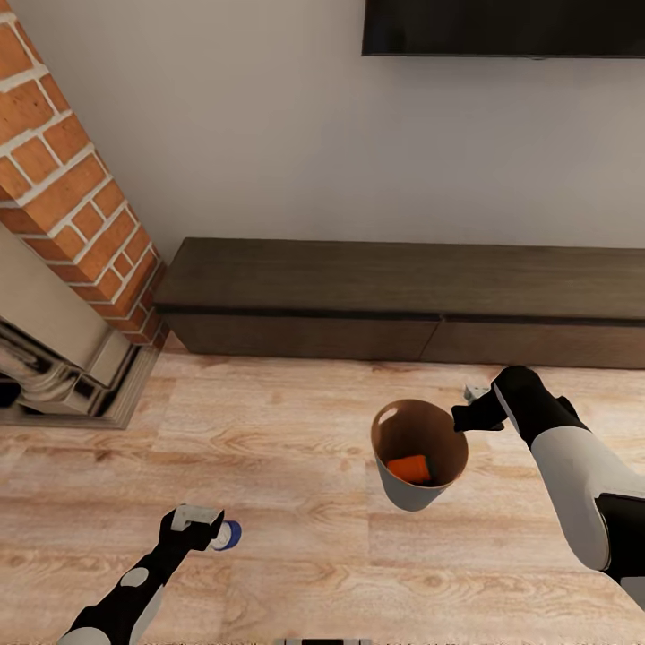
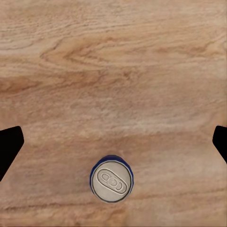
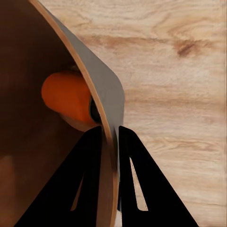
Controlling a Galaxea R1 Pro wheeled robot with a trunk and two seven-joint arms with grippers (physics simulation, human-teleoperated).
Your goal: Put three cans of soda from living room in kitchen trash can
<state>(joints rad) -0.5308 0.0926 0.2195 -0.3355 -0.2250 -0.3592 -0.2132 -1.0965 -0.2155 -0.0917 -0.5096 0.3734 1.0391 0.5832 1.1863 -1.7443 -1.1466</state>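
Carrying the trash can [image 1: 419, 488] by its rim in the clamped right gripper [image 1: 468, 414] — orange can [image 1: 409, 468] inside; left gripper [image 1: 199, 528] spread above the blue can [image 1: 227, 535], lower left — ungrasped.

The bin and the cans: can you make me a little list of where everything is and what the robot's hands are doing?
room: living room, wood floor, brick fireplace, long dark cabinet
trash can: tilted, right gripper pinching its rim
orange can: lying inside the trash can
blue can: upright on the floor, silver top showing
left gripper: above the blue can, fingers spread, not touching it
third can: cannot tell where
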